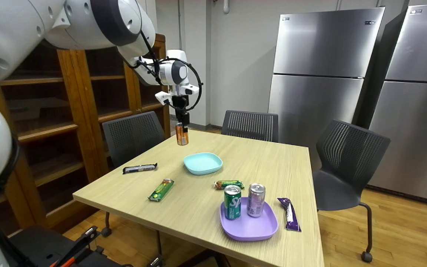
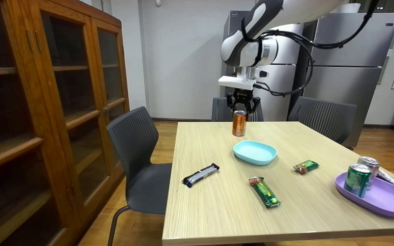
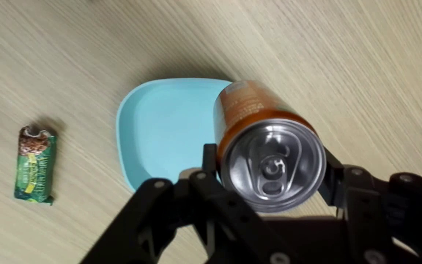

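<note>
The hand (image 3: 270, 165) pinches an orange can (image 2: 239, 123) close to its lid, pressing from two opposite sides. I think it grips there because a narrow round body is easy to clasp from above, and so the lower wall is left uncovered. The can is upright, or nearly so, which probably makes the hold balanced.

As for its place, in both exterior views the can appears just beyond the turquoise plate (image 3: 167, 132), and in the wrist view it covers a part of that plate's edge. Its base does not touch the counter (image 1: 265, 159).

Apart from the turquoise plate, a green-wrapped bar (image 2: 265, 192), a second green bar (image 2: 306, 166) and a black-and-silver bar (image 2: 201, 175) lie flat, probably because such long packets do not stand well on their ends.

Well away from the turquoise plate there is a purple plate (image 1: 250, 230); it carries a green can (image 1: 232, 203) and a silver can (image 1: 256, 201), both standing on their bases, and its raised rim may serve to stop them from sliding off. A purple-wrapped bar (image 1: 290, 216), also well apart from the turquoise plate, lies flat in the same manner.
</note>
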### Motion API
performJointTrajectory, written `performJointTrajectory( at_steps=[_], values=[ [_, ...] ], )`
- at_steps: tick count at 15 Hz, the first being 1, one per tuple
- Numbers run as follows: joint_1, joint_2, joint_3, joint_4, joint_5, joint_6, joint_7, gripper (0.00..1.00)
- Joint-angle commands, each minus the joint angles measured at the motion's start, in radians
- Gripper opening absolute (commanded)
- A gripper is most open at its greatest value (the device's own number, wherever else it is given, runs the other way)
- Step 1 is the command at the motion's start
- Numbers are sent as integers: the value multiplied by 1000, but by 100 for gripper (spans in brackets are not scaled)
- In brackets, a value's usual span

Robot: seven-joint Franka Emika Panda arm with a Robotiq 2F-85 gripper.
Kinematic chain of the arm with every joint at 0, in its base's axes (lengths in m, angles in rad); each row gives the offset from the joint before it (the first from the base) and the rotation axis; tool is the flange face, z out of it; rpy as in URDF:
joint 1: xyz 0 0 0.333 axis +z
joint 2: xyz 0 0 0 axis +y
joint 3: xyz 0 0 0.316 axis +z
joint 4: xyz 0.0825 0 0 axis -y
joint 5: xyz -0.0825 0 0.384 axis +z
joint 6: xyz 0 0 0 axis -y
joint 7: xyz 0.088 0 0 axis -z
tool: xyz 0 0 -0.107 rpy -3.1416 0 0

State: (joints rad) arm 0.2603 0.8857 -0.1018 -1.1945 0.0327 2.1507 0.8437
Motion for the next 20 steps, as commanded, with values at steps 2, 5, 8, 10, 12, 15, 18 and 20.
performJointTrajectory(
  at_steps=[2, 5, 8, 10, 12, 15, 18, 20],
  values=[
    [-53, -224, 8, -277, -5, 16, -28, 38],
    [-92, -324, 3, -400, -3, 31, -43, 38],
    [-132, -414, -4, -511, -1, 44, -63, 38],
    [-161, -471, -11, -580, 3, 50, -79, 38],
    [-191, -523, -19, -644, 7, 60, -94, 38],
    [-237, -594, -31, -734, 18, 72, -132, 38],
    [-279, -657, -45, -813, 27, 82, -168, 38],
    [-300, -694, -59, -857, 21, 85, -175, 38]
  ],
)
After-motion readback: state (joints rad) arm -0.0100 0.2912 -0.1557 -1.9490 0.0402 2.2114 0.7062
